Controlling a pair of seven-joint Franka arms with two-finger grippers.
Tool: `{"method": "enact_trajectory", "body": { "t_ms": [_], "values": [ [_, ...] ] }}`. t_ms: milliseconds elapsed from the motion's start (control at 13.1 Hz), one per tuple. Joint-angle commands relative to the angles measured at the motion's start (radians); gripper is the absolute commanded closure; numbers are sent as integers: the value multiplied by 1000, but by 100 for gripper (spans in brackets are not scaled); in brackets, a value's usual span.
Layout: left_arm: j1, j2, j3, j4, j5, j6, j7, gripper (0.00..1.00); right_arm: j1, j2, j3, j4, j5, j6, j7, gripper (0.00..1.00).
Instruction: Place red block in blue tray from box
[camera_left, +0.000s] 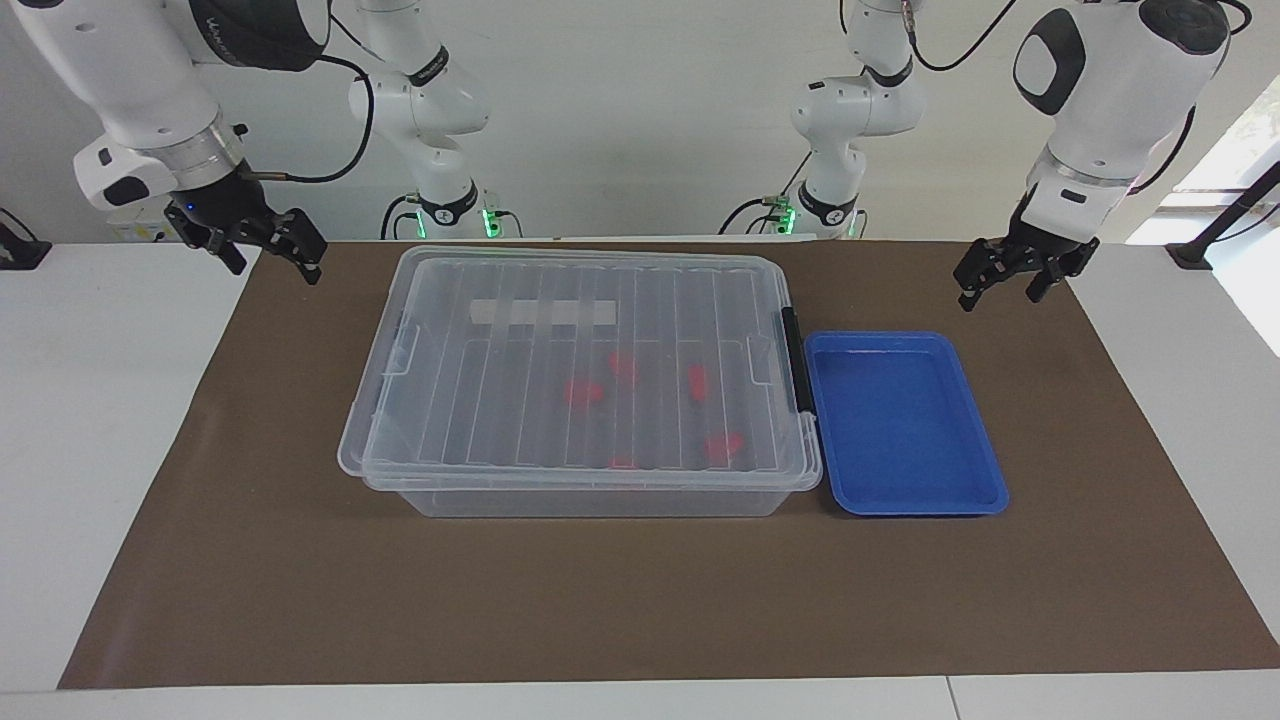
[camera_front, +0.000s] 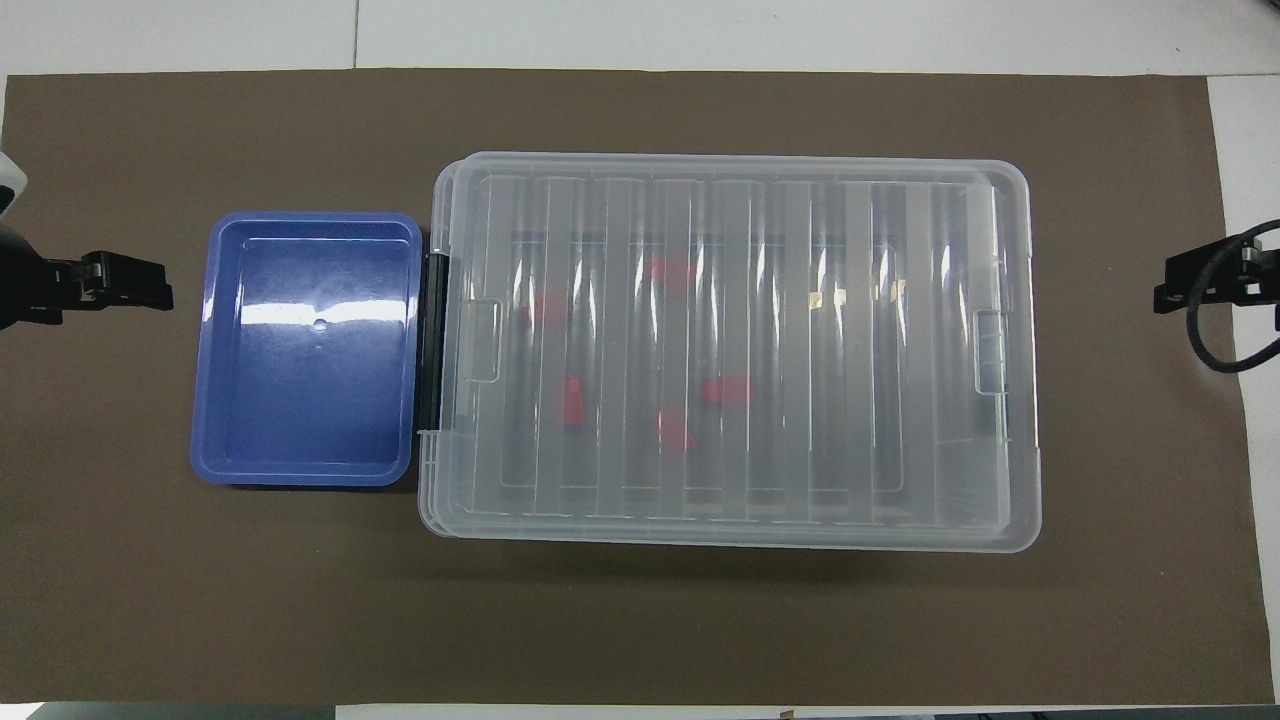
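We see the box (camera_left: 585, 380) lid-on mid-mat, the blue tray (camera_left: 905, 425) just beside its black latch (camera_left: 797, 362) end. The red block (camera_left: 697, 381) lies inside the box among other red pieces (camera_left: 583, 392), blurred through the lid. Left gripper (camera_left: 1010, 272) and right gripper (camera_left: 262, 248) wait raised off each box end, fingers spread, holding nothing.

Through the ribbed lid (camera_front: 730, 340) of the box (camera_left: 590, 495) I see only blurred red pieces (camera_front: 727, 389); I cannot tell which is the red block. In the overhead view my left gripper (camera_front: 150, 290) and right gripper (camera_front: 1175, 290) are mostly cut off
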Motion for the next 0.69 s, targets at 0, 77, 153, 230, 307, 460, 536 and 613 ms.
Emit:
{"method": "enact_trajectory", "body": {
  "t_ms": [0, 77, 153, 230, 307, 460, 536, 613],
  "values": [
    [10, -15, -2, -3, -15, -14, 8, 0, -2, -6, 2, -1, 5, -20, -17, 0],
    [10, -15, -2, -3, -15, -14, 8, 0, -2, -6, 2, -1, 5, -20, -17, 0],
    [10, -15, -2, -3, -15, -14, 8, 0, -2, -6, 3, -1, 5, -19, -15, 0],
    [10, -15, -2, -3, -15, -14, 8, 0, -2, -8, 8, -3, 6, -19, -14, 0],
    [10, -15, -2, -3, -15, -14, 8, 0, -5, -9, 8, -3, 5, -20, -14, 0],
    [10, -15, -2, -3, -15, -14, 8, 0, -16, -11, 8, -6, 5, -20, -14, 0],
    [10, -15, -2, -3, -15, -14, 8, 0, -7, -12, 8, -14, 5, -20, -17, 0],
    [10, -15, -2, -3, -15, -14, 8, 0, -5, -20, 8, -26, 5, -20, -17, 0]
  ]
}}
